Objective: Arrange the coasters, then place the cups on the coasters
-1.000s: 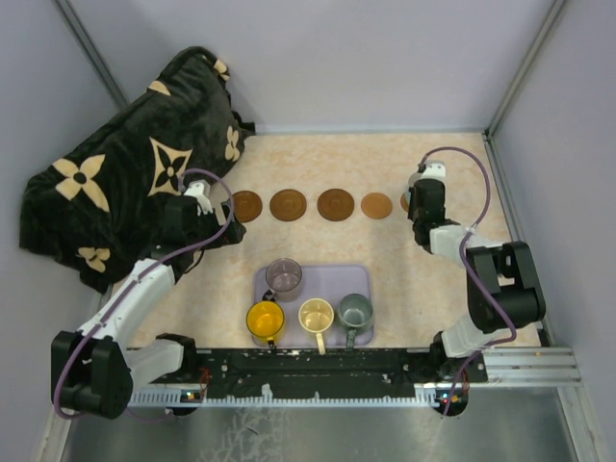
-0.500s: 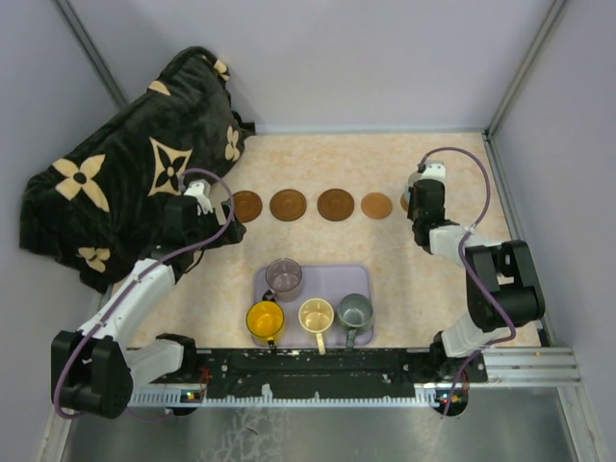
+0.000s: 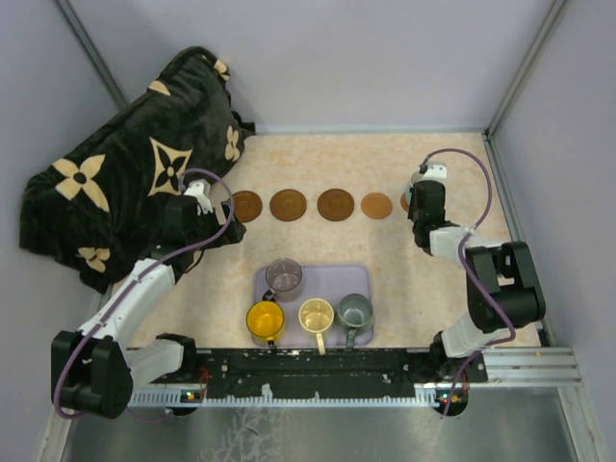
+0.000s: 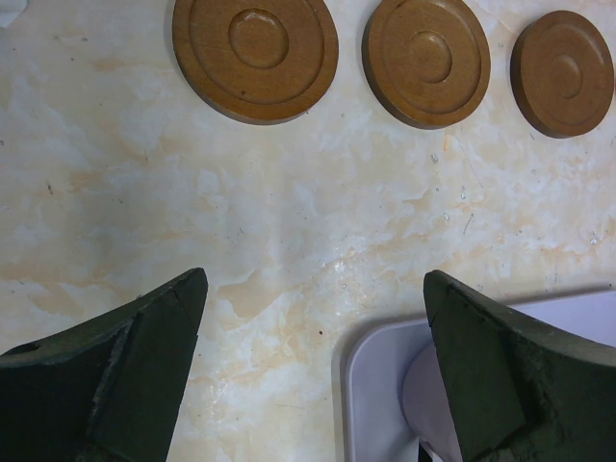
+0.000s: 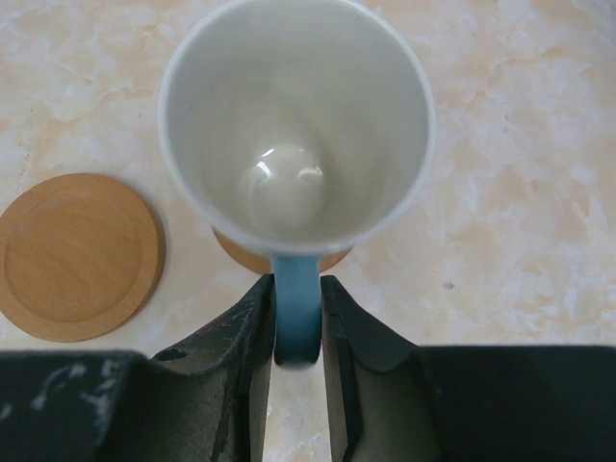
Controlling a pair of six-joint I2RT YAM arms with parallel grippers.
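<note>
The mug [image 5: 294,115] sits over the end coaster [image 5: 239,258], its handle turned toward the right gripper [image 5: 296,289]. The jaws flank the handle closely, but whether they pinch it I cannot tell. The left gripper [image 4: 316,279] hangs wide open by the tray [image 4: 375,385], likely ready to fetch.

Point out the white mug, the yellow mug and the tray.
white mug [image 5: 294,135], right wrist view, inside wall
yellow mug [image 3: 265,319], top view, its mouth
tray [image 3: 329,280], top view, bare far strip

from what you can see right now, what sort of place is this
Probably a robot test cell: plain grey panel walls, a beige marbled tabletop, and two arms bolted to a black metal rail.
</note>
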